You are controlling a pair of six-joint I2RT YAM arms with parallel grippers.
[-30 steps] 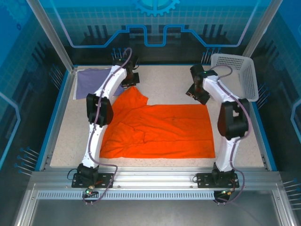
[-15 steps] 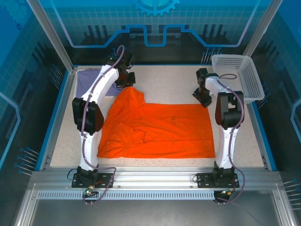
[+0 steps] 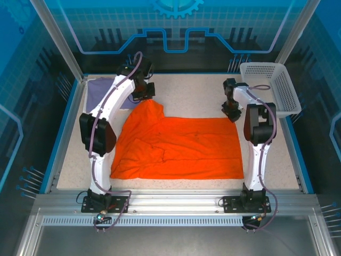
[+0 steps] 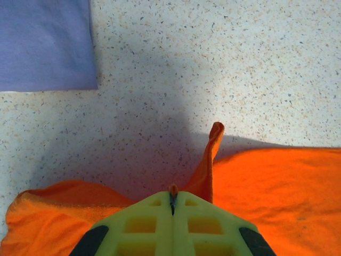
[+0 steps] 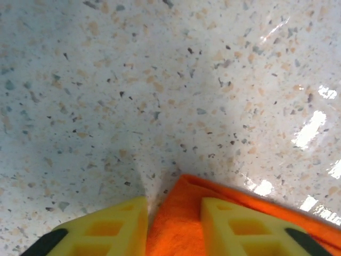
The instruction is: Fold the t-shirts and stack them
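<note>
Far L of the desk [image 3: 186, 90]: the lavender t-shirt [image 3: 100, 94] is lying flat by the far-left corner, out of the action. In the left wrist view it's sitting apart from the orange cloth w/ bare desk btw them. Can't tell if it's already folded.

Your left fingers [image 4: 173, 205] are pinching the orange t-shirt [image 3: 181, 146] at its far-left corner. They're pressing together w/ a sliver of orange caught in the seam, and a peak of cloth is standing up just beyond the tips.

Mid-desk, the orange tee is lying mostly spread. It's bunching along its L side, and its near hem is running close to the desk's near edge.

Your right fingers [image 5: 234, 226] are sitting at the shirt's far-right corner. They're standing apart and straddling that corner, w/ cloth lying btw them. No clamp is showing yet.

Far R, the white basket [image 3: 269, 85] is sitting at the desk edge, not part of this step.

Step, as I'm reading it: you're setting up the first fold of the orange tee, taking both far corners. L is done, R is pending.

Next move is calling for the right fingers to shut firmly on that corner. After that, both arms should be lifting together and carrying the far edge toward you, level and taut, so the fold is landing square. Mind the L-side bunching, since it's likely dragging the edge crooked.
</note>
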